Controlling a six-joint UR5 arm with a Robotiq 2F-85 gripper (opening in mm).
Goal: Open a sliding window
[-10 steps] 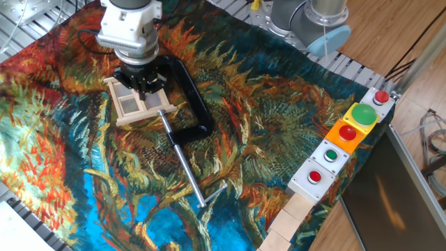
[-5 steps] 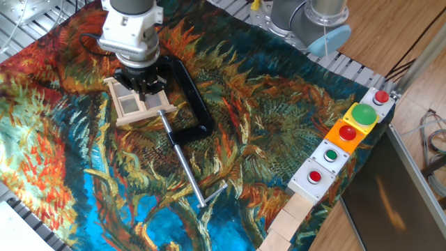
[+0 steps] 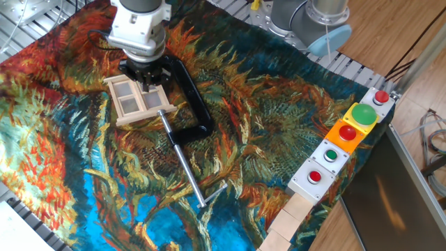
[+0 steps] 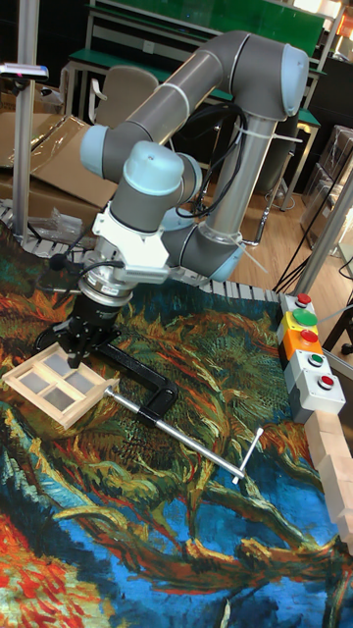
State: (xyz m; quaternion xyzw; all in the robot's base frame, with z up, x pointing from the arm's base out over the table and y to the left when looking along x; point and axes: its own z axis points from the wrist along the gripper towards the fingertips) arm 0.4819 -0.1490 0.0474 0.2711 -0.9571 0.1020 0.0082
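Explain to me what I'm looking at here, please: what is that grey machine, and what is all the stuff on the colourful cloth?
The grey machine is a robot arm, a chain of jointed tubes. At its tip sits a gripper, two small fingers that pinch things. Both pictures show the same moment: one camera looks down on the table from above, the other, taller picture looks from the front and takes in the whole arm.

On the patterned cloth lies a small wooden sliding window, a model with four panes. A black C-clamp with a long metal rod lies right beside it. At the table's edge is a row of button boxes and some wooden blocks.

The gripper is at the window's far edge. It is not pinching the frame.
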